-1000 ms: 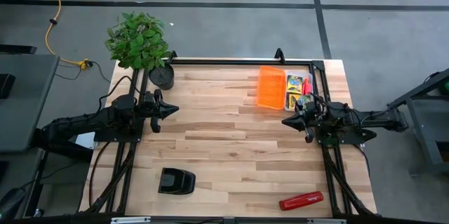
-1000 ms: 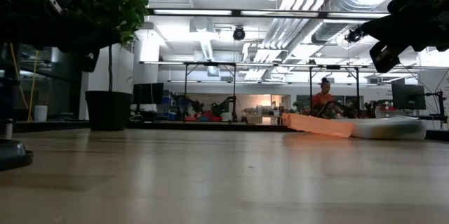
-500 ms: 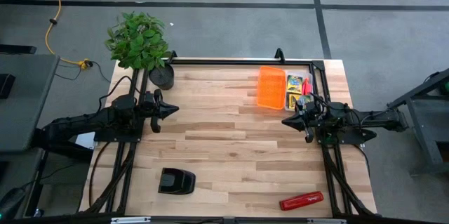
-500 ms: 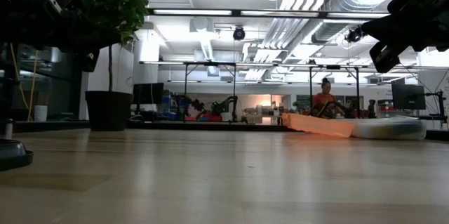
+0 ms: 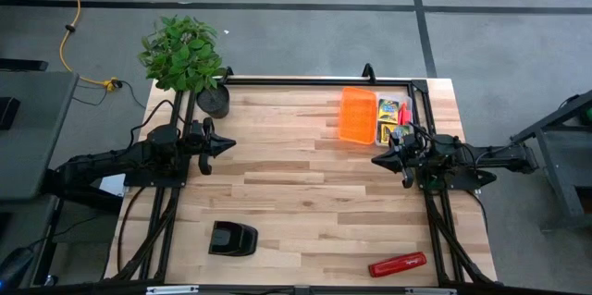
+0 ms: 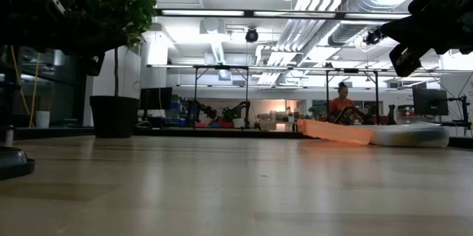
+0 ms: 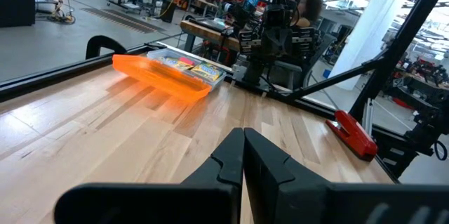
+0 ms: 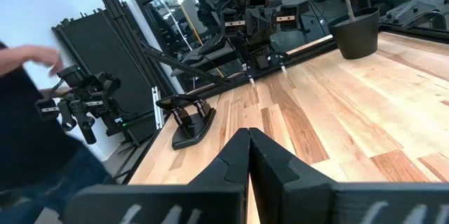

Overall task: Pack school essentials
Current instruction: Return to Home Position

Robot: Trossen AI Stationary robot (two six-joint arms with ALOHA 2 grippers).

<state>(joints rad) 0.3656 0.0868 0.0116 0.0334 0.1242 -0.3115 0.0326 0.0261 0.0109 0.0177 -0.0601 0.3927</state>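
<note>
While the right tool (image 5: pixel 376 159) hangs closed, crayon boxes (image 5: pixel 391 107) lie near it.

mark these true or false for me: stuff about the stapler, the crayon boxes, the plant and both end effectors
1. The red stapler lies on the table, outside the orange supply box. True.
2. The left end effector grips a crayon box. False: it is shut and empty, over bare wood.
3. The crayon boxes lie inside the open supply box. True.
4. The potted plant stands on the right arm's side. False: it stands at a corner on the left arm's side.
5. The right end effector is open. False: it is shut and empty, close to the supply box.
</note>
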